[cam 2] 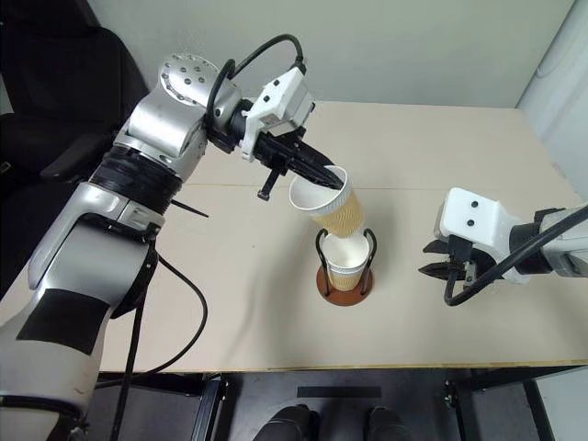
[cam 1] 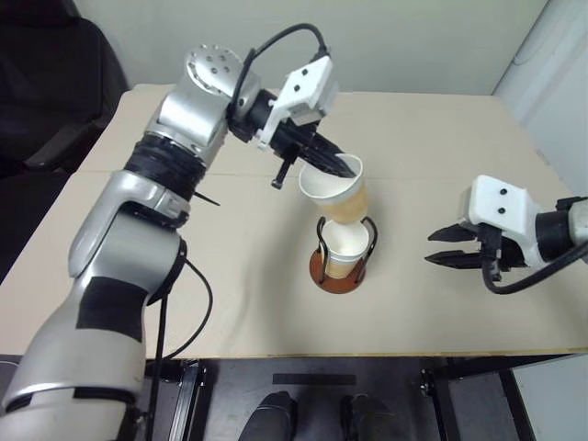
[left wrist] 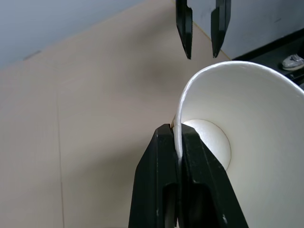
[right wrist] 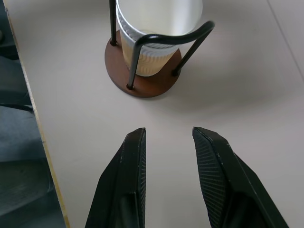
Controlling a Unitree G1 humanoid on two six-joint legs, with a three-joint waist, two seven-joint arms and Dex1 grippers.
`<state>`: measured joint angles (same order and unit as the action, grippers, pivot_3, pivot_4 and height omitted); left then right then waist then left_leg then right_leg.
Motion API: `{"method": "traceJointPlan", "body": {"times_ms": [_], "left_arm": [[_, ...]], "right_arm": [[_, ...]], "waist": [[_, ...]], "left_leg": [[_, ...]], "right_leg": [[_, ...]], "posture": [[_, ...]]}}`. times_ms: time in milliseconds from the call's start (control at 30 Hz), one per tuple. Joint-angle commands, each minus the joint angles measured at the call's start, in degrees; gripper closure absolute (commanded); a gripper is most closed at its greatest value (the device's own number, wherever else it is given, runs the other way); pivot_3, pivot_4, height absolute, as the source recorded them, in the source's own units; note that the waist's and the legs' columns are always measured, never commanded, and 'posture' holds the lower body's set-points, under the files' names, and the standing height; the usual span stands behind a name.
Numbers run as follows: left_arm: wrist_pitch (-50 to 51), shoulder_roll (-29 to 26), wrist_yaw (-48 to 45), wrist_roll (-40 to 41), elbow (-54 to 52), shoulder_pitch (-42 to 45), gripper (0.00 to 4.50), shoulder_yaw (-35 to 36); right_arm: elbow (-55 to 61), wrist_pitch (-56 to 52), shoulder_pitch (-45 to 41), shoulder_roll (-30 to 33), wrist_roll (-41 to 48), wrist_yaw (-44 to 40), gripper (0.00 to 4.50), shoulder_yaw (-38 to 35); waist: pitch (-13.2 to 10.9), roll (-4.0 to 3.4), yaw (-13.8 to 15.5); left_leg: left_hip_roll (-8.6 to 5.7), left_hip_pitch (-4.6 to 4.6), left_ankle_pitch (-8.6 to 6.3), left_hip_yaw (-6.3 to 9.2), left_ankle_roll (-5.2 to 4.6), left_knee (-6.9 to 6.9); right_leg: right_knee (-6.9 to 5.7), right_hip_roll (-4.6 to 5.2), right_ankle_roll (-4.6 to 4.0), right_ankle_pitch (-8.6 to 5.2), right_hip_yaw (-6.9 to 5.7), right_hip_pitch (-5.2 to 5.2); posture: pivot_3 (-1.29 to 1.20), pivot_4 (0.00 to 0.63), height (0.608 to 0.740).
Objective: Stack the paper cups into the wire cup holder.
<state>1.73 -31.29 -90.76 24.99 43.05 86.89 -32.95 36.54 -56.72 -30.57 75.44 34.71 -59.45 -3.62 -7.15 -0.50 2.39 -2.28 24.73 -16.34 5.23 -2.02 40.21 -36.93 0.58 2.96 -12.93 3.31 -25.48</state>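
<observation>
The wire cup holder (cam 1: 338, 272), a reddish-brown disc with black wire loops, stands on the table and holds a paper cup (cam 1: 345, 248) upright inside it. A second paper cup (cam 1: 337, 191) hangs tilted just above it, its mouth turned toward me. My left gripper (cam 1: 342, 168) is shut on this cup's rim, the wall pinched between its two fingers (left wrist: 166, 180). To the right of the holder, my right gripper (cam 1: 443, 247) hovers over the table, open and empty, pointing at the holder (right wrist: 142, 78).
The pale beige table (cam 1: 230, 294) runs to a front edge near me. A black chair (cam 2: 55, 101) stands at the far left. A white wall lies behind the table.
</observation>
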Motion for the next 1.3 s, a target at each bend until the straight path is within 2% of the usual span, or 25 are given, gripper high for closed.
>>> {"method": "traceJointPlan", "body": {"times_ms": [33,433,900,1300], "left_arm": [[-1.07,0.35,-1.74,1.65,-0.18,1.55,4.49,-0.19],[-0.87,0.12,-1.74,3.77,-2.52,0.23,4.49,-4.07],[-2.16,-0.25,-1.74,4.97,-3.67,-0.37,4.49,-7.46],[-6.63,1.47,-1.74,1.09,1.11,0.68,4.49,-10.34]], "right_arm": [[1.18,-0.17,0.11,1.07,0.48,0.53,3.01,-3.10],[-0.98,0.18,-2.56,2.32,1.54,-0.51,3.01,-5.15],[-5.36,-2.33,-13.80,6.58,7.45,-3.14,3.01,-7.22],[-5.49,-2.84,-15.21,6.73,7.88,-1.54,3.01,-6.39]], "waist": [[0.00,0.00,-0.02],[0.00,0.00,0.22],[0.00,-0.01,0.53],[0.00,-0.01,0.66]], "left_leg": [[-0.02,0.00,0.00,-0.04,-0.01,0.00],[-0.02,-0.01,-0.01,-0.07,-0.02,0.08],[-0.03,0.00,-0.02,-0.06,-0.03,0.16],[-0.04,0.01,-0.03,-0.07,-0.06,0.29]], "right_leg": [[0.02,-0.04,0.00,0.00,-0.01,0.00],[-0.01,-0.01,0.04,-0.01,0.01,0.00],[-0.01,0.00,0.06,-0.02,0.00,0.01],[-0.07,0.01,0.07,-0.02,-0.01,0.01]], "posture": [[0.00,0.150,0.740],[0.00,0.150,0.740],[0.00,0.150,0.740],[0.00,0.150,0.740]]}}
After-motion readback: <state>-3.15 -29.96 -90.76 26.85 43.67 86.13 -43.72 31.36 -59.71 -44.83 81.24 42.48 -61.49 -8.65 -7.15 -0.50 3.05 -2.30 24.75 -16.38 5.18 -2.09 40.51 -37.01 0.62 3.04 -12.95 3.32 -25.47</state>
